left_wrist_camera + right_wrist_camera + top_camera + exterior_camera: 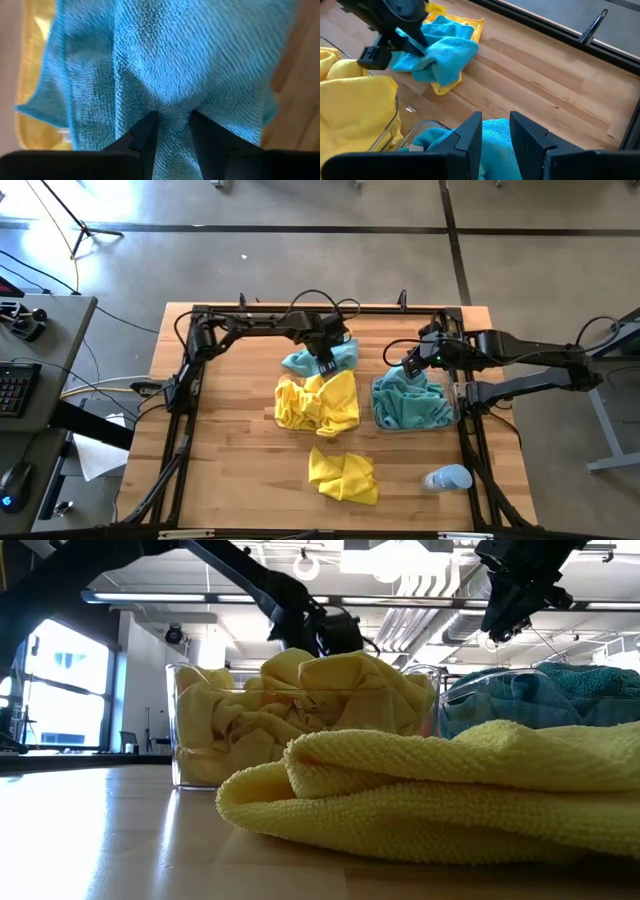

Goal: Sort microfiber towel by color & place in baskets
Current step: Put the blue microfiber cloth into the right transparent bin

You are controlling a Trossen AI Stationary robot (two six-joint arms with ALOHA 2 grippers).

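A teal-blue towel [300,362] [447,55] lies bunched beyond the yellow-filled clear basket [185,720], its bulk resting on a yellow towel [465,25] spread flat on the wood. My left gripper [325,363] [172,115] is closing on this teal towel. My right gripper [410,368] [496,122] hovers over the far edge of the second basket [378,420], which holds teal towels; its fingers stand slightly apart and hold nothing. Another yellow towel [343,475] [450,790] lies crumpled on the table nearer the near edge. My left gripper holds its two fingers still apart at the teal towel [172,102], coming from above and slanting down. The cloth lies loose at the fingertips. It lies in loose folds and drapes onto the yellow towel [30,75] below.
A white and light-blue bottle [447,478] lies near the table's near right corner. A black metal frame [190,380] runs along the table's left, far and right sides. Bare wood [240,460] shows on the near left.
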